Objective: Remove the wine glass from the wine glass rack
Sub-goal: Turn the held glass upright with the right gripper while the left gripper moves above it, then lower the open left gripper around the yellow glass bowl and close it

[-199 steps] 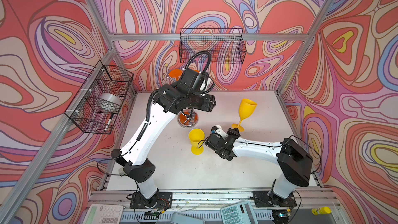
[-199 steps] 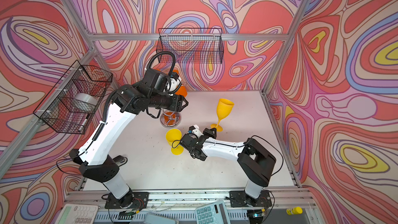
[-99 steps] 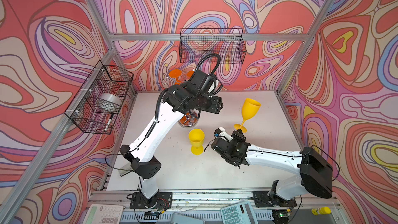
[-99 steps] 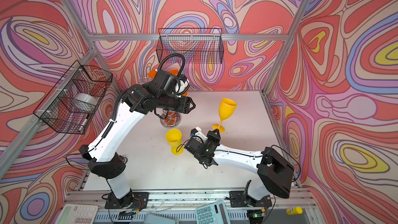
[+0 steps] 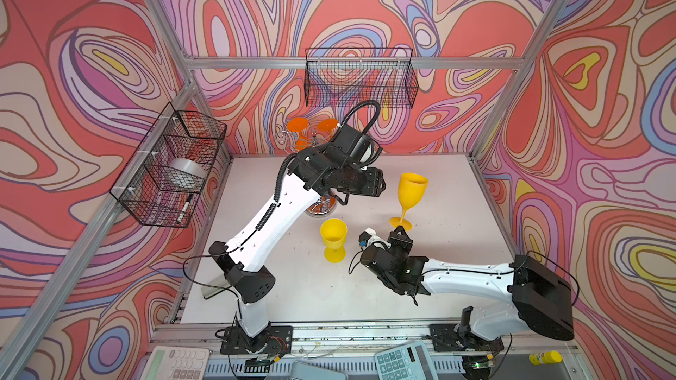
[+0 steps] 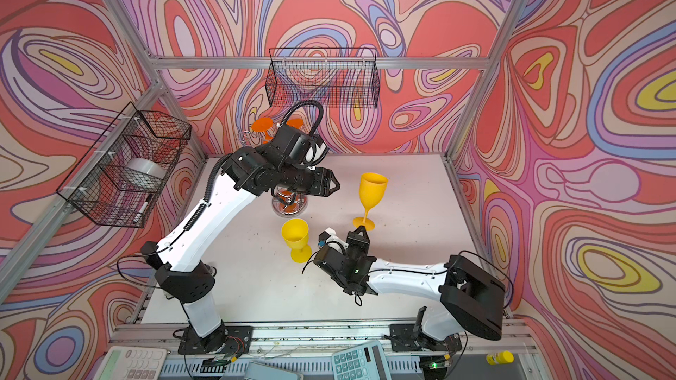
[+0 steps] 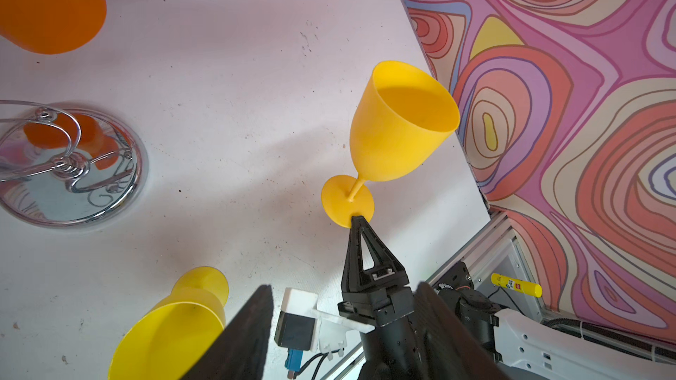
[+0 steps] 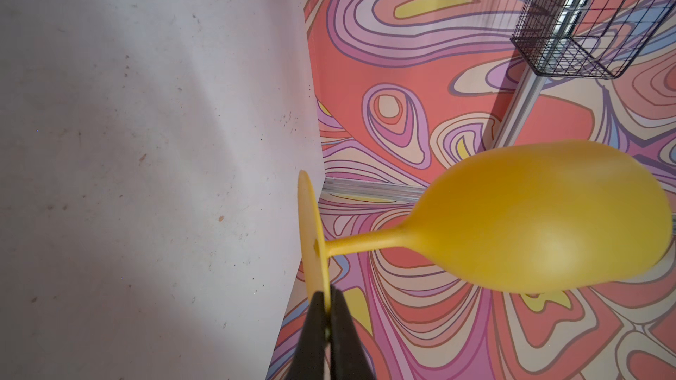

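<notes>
The chrome wine glass rack stands at the back middle of the table. Orange glasses hang upside down from its hooks. My right gripper is shut on the foot rim of a yellow wine glass. That glass is upright, right of the rack. My left gripper is open and empty, raised between the rack and the held glass.
A second yellow glass stands in front of the rack, left of my right gripper. Black mesh baskets hang on the left wall and the back wall. Calculators and a yellow glue stick lie past the front edge.
My left gripper has swung to the right, away from the rack, toward the held glass. My right arm's elbow has shifted right while its gripper kept hold of the glass foot.
</notes>
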Available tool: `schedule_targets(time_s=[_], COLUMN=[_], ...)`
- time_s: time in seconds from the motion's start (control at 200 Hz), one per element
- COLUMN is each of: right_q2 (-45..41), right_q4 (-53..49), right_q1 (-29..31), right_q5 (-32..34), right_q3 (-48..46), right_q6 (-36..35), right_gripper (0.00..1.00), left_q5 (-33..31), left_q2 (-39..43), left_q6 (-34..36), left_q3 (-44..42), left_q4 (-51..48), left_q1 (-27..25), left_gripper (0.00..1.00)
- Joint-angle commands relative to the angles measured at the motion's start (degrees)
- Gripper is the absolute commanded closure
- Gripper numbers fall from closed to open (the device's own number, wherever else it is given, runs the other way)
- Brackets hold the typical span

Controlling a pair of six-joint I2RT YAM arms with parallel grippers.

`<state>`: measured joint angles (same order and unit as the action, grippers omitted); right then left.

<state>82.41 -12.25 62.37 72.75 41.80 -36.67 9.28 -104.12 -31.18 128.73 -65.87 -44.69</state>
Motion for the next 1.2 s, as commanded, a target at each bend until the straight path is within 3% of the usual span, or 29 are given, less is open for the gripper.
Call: schedule_targets(time_s=[0.0,0.235,0.401,0.806,1.197], right_q2=[0.95,2.05,2.03,4.47,5.21], right_q4=[8.27,14.97,25.01,29.34,33.73], right_q1=[1.15,1.92,2.32,3.28,4.05], right_q5=[0.43,1.05,2.24,2.83,3.06], right_q3=[-1.74,-3.85,-6.61,-7.20,-7.92], right_q6=[-5.14,-10.73,-19.51,-22.75,-25.87], right_gripper=[1.00,1.00,1.00,1.00,1.00], left_q5=[0.72,1.62,1.33,-1.36,-6.31], left_q2=[-0.05,-0.26,-0.15,-0.76,-8.02], left_q6=[-3.56,-9.19,-13.70,-25.60,-34.51], left_q3=[-1.64,-4.64,-6.73,-6.82,3.72], left_q4=[2.28,5.63,7.48,10.14,-1.81], left_q1=[-0.49,-0.58,-0.58,-0.58,-0.49], left_gripper=[0.38,0.38,0.38,0.37,0.33])
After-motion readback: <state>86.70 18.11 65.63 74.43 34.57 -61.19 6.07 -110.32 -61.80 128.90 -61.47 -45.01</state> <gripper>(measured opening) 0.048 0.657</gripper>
